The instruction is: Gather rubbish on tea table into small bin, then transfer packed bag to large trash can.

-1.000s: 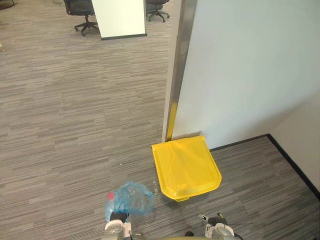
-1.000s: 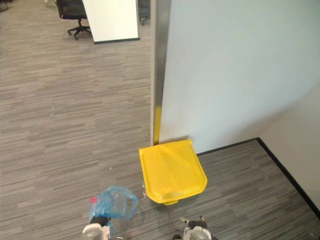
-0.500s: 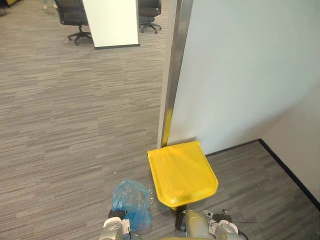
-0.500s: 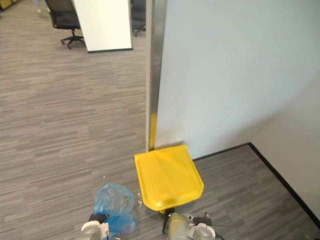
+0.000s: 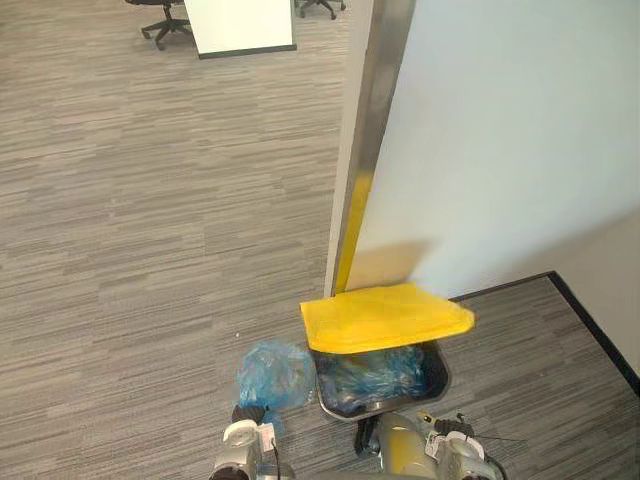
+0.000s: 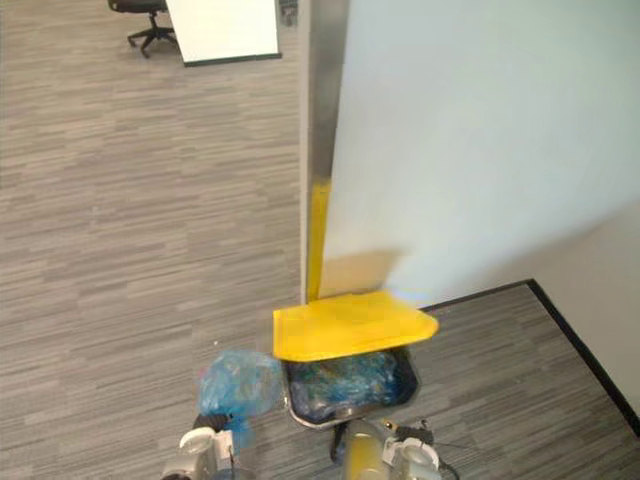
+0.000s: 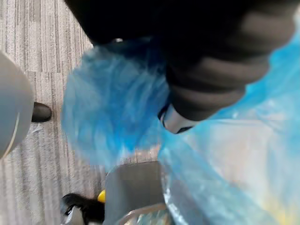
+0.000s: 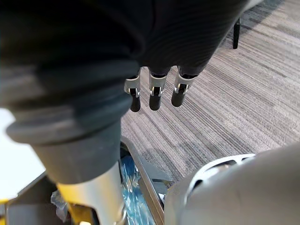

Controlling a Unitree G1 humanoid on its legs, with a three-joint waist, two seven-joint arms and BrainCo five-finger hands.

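The large trash can stands open against the foot of the white wall, just beside the metal post. Its yellow lid is tipped up over the back of the opening, and inside the dark grey body lies crumpled blue liner plastic. The packed blue bag is outside the can, just beside its left wall and about level with the rim, carried off the grey carpet. The left hand is clenched on the gathered plastic under it. The right hand hangs near the front of the can, empty, with its fingers loose and nearly straight. Half a second ago the lid lay flat and closed over the can. Now it is raised and the liner shows, while the bag remains in the left hand at the can's left side. What the bag and the liner hold cannot be made out through the plastic. The lid hides the back of the can's inside, and the bag covers most of the left hand's fingers. Far behind the can, an office chair is cut off.
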